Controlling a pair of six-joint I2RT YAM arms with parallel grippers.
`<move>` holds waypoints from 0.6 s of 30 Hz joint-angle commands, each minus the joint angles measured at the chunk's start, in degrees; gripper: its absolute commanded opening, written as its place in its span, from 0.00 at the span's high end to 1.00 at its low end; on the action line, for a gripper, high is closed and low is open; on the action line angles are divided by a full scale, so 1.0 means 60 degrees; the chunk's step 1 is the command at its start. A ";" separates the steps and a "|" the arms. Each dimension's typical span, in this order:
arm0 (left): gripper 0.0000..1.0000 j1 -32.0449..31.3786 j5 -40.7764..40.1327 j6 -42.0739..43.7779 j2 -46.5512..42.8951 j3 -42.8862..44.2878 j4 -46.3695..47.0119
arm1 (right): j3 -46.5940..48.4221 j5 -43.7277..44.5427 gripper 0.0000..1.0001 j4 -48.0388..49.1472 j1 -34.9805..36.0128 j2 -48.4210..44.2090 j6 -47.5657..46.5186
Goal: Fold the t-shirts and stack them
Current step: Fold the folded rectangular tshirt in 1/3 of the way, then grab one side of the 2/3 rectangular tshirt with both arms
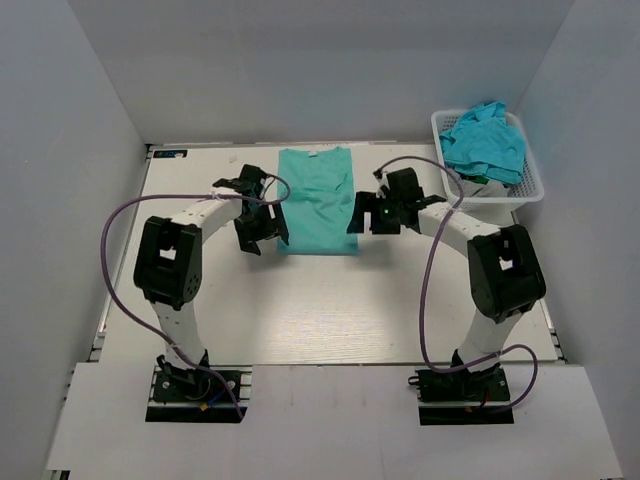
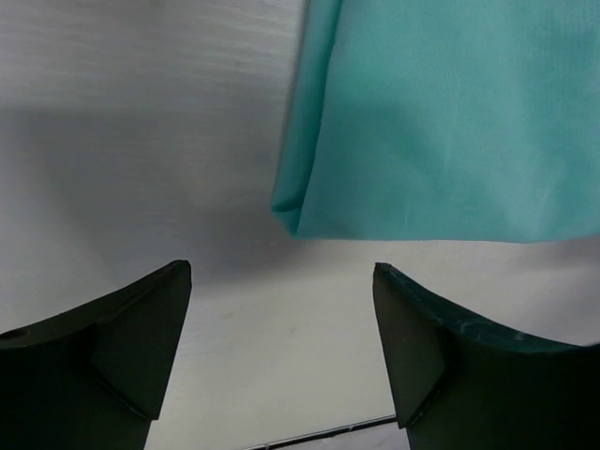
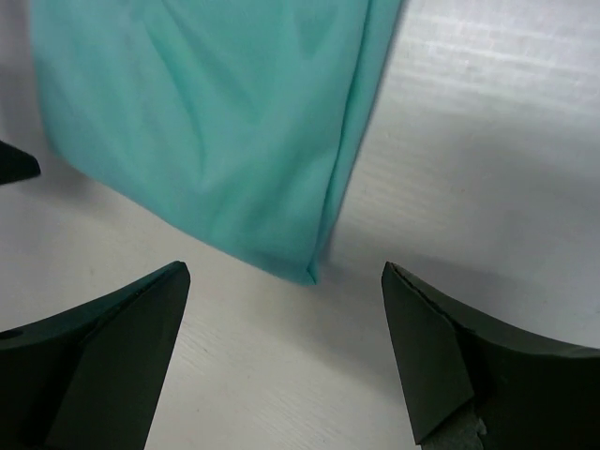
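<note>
A teal-green t-shirt (image 1: 317, 200) lies flat on the table at mid-back, folded into a long narrow strip, its collar at the far end. My left gripper (image 1: 262, 228) hovers open at the strip's near left corner (image 2: 291, 220), nothing between its fingers. On the other side, my right gripper (image 1: 364, 212) stands open by the near right corner (image 3: 309, 274), also empty. Both corners sit just beyond the fingertips in the wrist views. More turquoise t-shirts (image 1: 484, 143) are piled crumpled in the basket.
A white plastic lattice basket (image 1: 530, 185) stands at the back right corner of the table. Grey walls close in the table on three sides. Purple cables loop from both arms.
</note>
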 commanded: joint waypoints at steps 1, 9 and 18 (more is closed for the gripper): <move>0.13 -0.0164 0.0788 0.0139 0.0243 -0.0144 0.0831 | -0.0315 -0.0380 0.11 -0.0303 0.0092 0.0291 0.0140; 0.33 -0.0164 0.1009 0.0139 0.0757 -0.0612 0.1023 | -0.0285 -0.1216 0.19 -0.0198 0.0136 0.1055 0.0286; 0.64 -0.0252 0.1185 -0.0037 0.1254 -0.0833 0.1345 | -0.0638 -0.1612 0.52 0.0344 0.0136 0.1494 0.0359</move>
